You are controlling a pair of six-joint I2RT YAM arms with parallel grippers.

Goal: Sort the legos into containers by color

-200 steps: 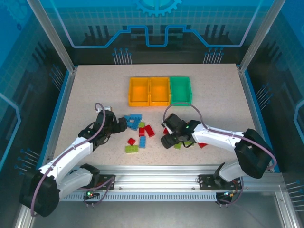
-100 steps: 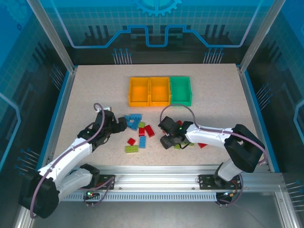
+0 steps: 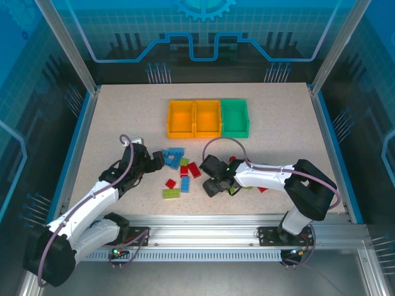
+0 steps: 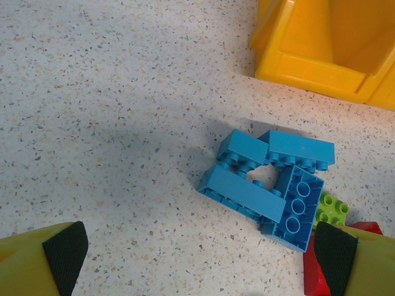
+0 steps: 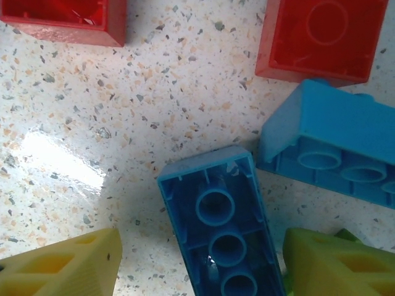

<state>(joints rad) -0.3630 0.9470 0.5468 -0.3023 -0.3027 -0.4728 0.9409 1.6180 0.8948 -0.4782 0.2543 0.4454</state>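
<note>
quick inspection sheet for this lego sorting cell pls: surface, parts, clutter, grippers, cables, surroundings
surface: speckled beige table, no spills seen
containers: two orange-yellow bins and a green bin in a row at the far middle, no bricks seen inside
legos: blue, red and lime bricks loose between the arms; blue cluster ahead of the left gripper
clutter: nothing seen
left gripper: open, empty
right gripper: open, low, fingers either side of an upturned blue brick
cables: left cable and right cable loop above the wrists
surroundings: blue see-through panels, metal frame

Blue, red and green legos (image 3: 174, 153) lie scattered before three adjoining containers (image 3: 207, 133).
</note>
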